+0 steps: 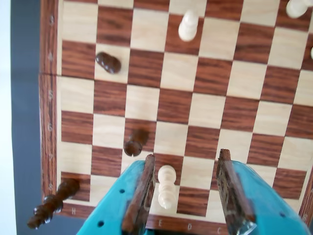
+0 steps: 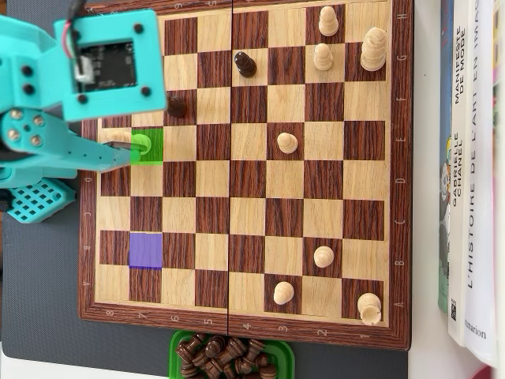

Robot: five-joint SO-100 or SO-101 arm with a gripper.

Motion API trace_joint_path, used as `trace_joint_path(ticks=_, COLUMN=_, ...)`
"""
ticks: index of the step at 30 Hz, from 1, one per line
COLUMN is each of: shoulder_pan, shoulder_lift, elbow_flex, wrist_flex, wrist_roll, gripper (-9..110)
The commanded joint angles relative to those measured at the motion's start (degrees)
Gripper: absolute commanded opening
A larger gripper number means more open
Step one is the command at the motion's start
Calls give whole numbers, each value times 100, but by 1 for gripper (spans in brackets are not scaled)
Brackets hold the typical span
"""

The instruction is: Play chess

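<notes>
Few pieces remain on the chessboard (image 2: 237,316): about eight pale ones, mostly toward the right in the overhead view, and only two or three dark ones, so the game appears well advanced. One square is tinted green (image 2: 150,146) and another purple (image 2: 146,250), probably the start and end of the current move. The teal hand (image 1: 191,178) hangs over the green square with its jaws partly open, and a white pawn (image 1: 166,186) stands between them, ungripped; grasping, carrying and setting down are left to do. A green tray (image 2: 175,354) touching the board's lower edge holds a heap of captured dark pieces (image 2: 225,357). Another dark piece (image 1: 51,204) stands upright on the board's corner square in the wrist view.
</notes>
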Motion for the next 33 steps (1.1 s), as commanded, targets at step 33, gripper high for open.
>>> trace_joint_path(ticks=33, shoulder_pan=879, shoulder_lift=4834, elbow_flex=5335, wrist_flex=-9598, wrist_roll=-44, gripper=18)
